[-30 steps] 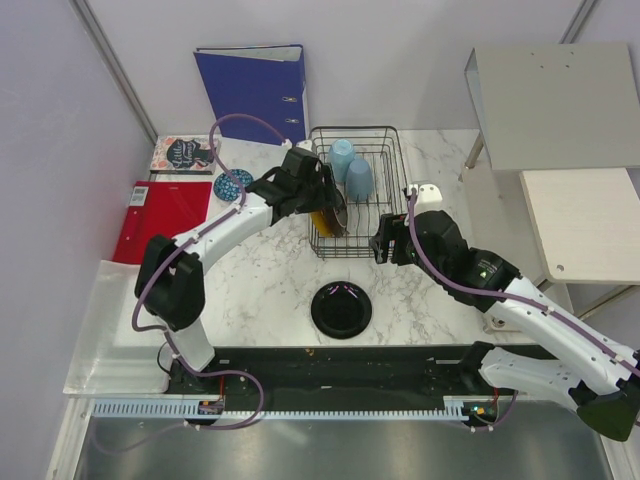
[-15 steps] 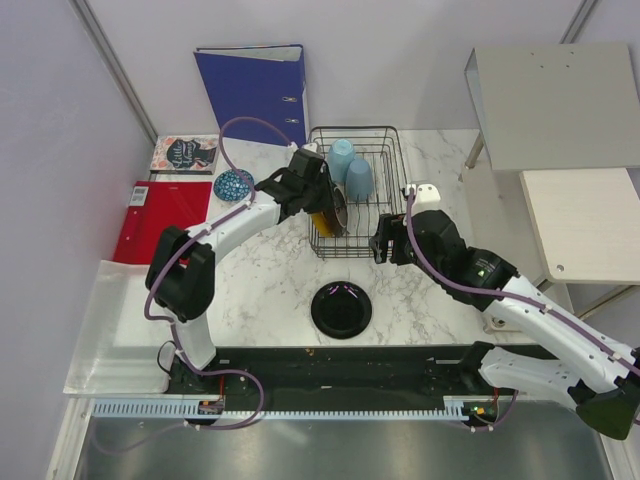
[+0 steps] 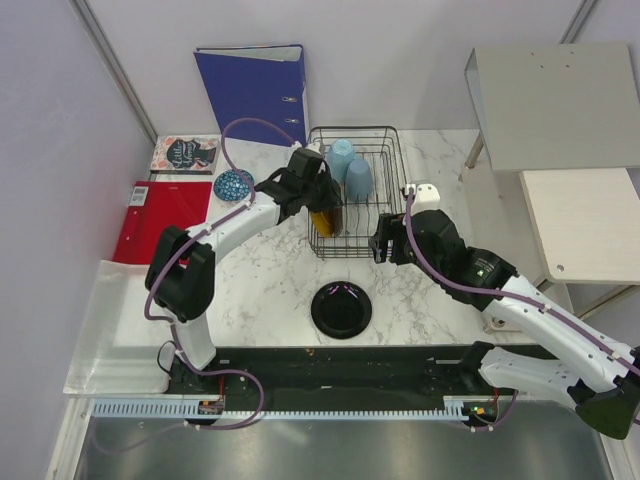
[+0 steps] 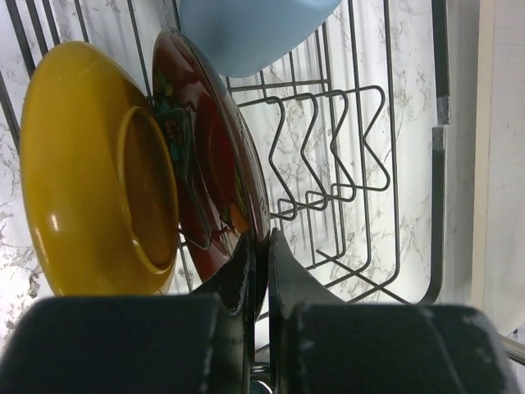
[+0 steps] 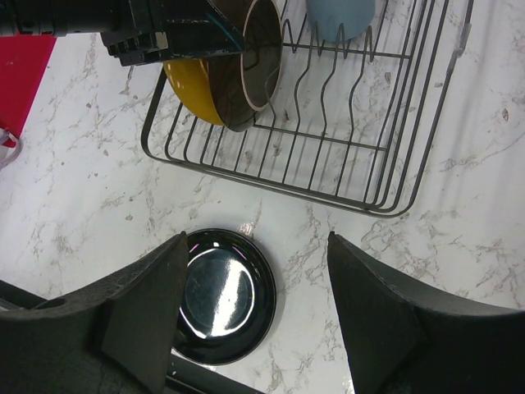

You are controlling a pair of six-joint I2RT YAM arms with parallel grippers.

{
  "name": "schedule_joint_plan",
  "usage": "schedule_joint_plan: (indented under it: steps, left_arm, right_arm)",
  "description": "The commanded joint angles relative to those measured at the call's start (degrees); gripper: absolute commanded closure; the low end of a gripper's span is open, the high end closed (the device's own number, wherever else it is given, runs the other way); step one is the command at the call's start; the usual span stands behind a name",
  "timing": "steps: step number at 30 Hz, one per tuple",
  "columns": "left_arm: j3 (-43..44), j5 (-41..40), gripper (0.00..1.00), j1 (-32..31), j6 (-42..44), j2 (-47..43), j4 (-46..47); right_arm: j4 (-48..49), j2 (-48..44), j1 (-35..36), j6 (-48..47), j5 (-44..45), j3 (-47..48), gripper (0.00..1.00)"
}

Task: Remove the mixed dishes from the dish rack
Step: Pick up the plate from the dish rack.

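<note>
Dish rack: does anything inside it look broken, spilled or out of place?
Nothing stands out. The red plate and yellow plate stand on edge side by side, no chips visible; the left gripper is shut on the red plate's rim.

The tabletop [image 3: 270, 280] is white marble veined in grey, and the dish rack [image 3: 380, 215] is black wire. The yellow plate [image 4: 90, 172] shows a plain mustard back. The red plate [image 4: 217, 180] is deep red with a floral motif in green and orange. The two cups [image 3: 343, 157] are pale blue. The small bowl [image 3: 233, 185] is blue with a pale dotted pattern, the round plate [image 3: 341, 309] glossy black, the ring binder [image 3: 252, 90] royal blue, and the folder [image 3: 165, 215] red.
</note>
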Motion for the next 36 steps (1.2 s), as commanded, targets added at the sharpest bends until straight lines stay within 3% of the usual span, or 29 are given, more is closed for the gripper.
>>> schedule_joint_plan:
  steps: [1,9,19,22,23,25,26,29,30,36]
  left_arm:
    - [-1.13,4.37,0.98,2.46,-0.67,-3.94,3.19]
    - [-3.86,17.71,0.98,6.85,-2.43,-10.26,13.55]
    - [-0.96,30.21,0.98,8.71,-2.78,-16.94,19.10]
    - [-0.26,31.71,0.98,8.27,1.33,-18.96,16.84]
    - [0.35,31.01,0.98,7.48,6.92,-20.54,11.08]
    - [1.50,24.71,0.98,5.73,14.58,-22.74,5.08]
    - [1.24,16.50,0.98,2.67,23.49,-25.27,0.78]
    - [-3.49,1.61,0.98,-6.28,40.12,-31.16,-1.90]
    - [-7.42,-6.79,0.98,-8.32,43.07,-32.23,-1.81]
    - [-25.51,-31.86,0.98,-23.70,58.72,-40.75,3.97]
  right_arm:
    - [1.92,-0.67,0.01,-0.33,1.78,-0.52,0.24]
    - [0.78,-2.25,0.10,-1.29,2.84,1.23,0.24]
    - [-2.12,-4.63,0.10,-1.65,5.03,5.19,0.24]
    - [-3.44,-4.63,0.01,-0.42,7.05,5.98,0.24]
    - [-4.05,-4.28,0.01,0.02,8.36,6.33,0.24]
    - [-5.99,-3.49,0.01,0.99,9.78,7.47,0.24]
    - [-6.51,-3.14,-0.25,1.25,11.00,7.82,0.24]
    - [-6.87,-2.70,-0.51,2.30,12.59,8.09,0.24]
    - [-7.05,-2.44,-0.86,2.40,12.68,8.53,0.24]
    - [-7.92,2.04,-2.88,2.92,9.44,11.78,0.23]
